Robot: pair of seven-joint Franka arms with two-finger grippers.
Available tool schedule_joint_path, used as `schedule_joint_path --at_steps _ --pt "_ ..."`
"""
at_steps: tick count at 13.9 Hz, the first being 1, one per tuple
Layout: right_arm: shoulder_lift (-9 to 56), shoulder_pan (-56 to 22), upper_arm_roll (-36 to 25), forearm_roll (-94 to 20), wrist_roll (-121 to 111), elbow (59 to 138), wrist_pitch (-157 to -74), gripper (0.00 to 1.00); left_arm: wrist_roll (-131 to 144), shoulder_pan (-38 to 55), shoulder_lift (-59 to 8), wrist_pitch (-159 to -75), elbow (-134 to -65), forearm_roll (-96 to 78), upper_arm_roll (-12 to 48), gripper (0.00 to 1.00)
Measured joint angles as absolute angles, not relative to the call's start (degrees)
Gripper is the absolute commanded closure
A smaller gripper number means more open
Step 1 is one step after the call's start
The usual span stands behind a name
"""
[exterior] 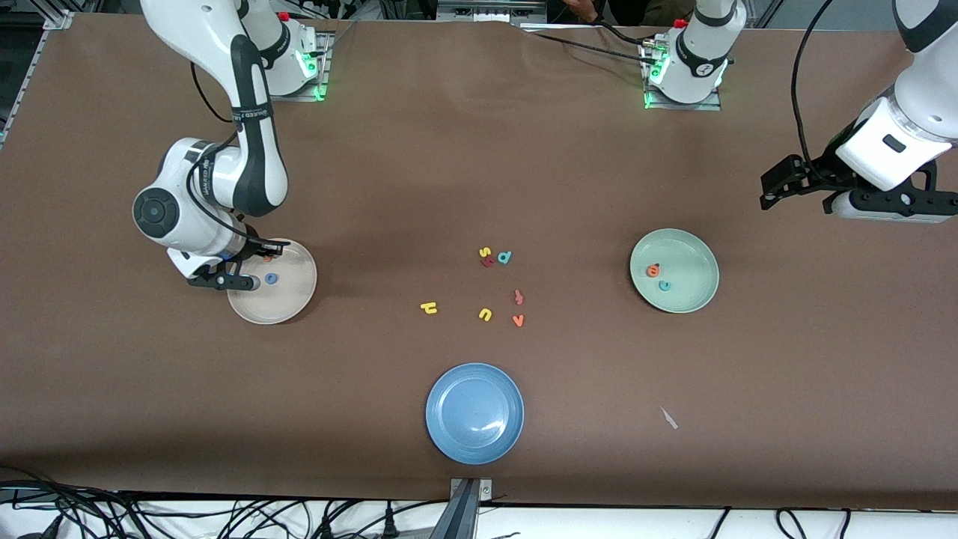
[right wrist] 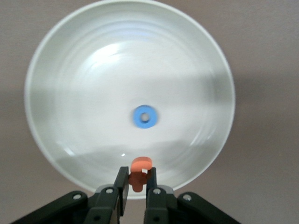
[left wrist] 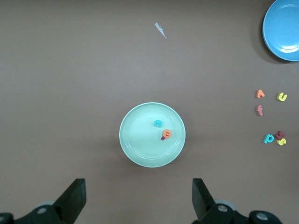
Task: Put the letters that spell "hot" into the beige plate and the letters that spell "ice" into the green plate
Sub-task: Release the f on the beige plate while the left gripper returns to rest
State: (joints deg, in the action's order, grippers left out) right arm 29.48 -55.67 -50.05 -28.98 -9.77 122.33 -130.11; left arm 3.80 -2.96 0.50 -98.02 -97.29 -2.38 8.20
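My right gripper is shut on the orange "t" just above the beige plate, near its rim. The blue "o" lies in that plate's middle. In the front view the right gripper hangs over the beige plate. The yellow "h" lies on the table mid-way. The green plate holds the orange "e" and teal "c". A dark red "y" lies against a yellow letter. My left gripper waits open, high above the table beside the green plate.
A teal "d", a yellow "u", a red-orange "f" and an orange "v" lie loose mid-table. A blue plate sits nearest the front camera. A small white scrap lies toward the left arm's end.
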Motion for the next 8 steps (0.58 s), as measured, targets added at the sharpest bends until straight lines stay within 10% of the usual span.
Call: schedule_joint_path --at_steps 1,2,8 --pt "29.5 -55.7 -49.9 -29.0 -10.0 123.3 -131.5 0.14 3.8 -3.0 0.5 -98.0 -97.3 -2.4 8.2 0.00" --pt "29.5 -55.9 -49.8 -29.0 -10.0 123.6 -132.1 0.00 3.8 -3.0 0.5 -98.0 -97.2 -2.4 8.2 0.00" --pt "29.2 -55.1 -50.2 -29.0 -9.8 118.1 -121.1 0.00 3.8 -3.0 0.4 -97.9 -97.2 -2.4 8.2 0.00"
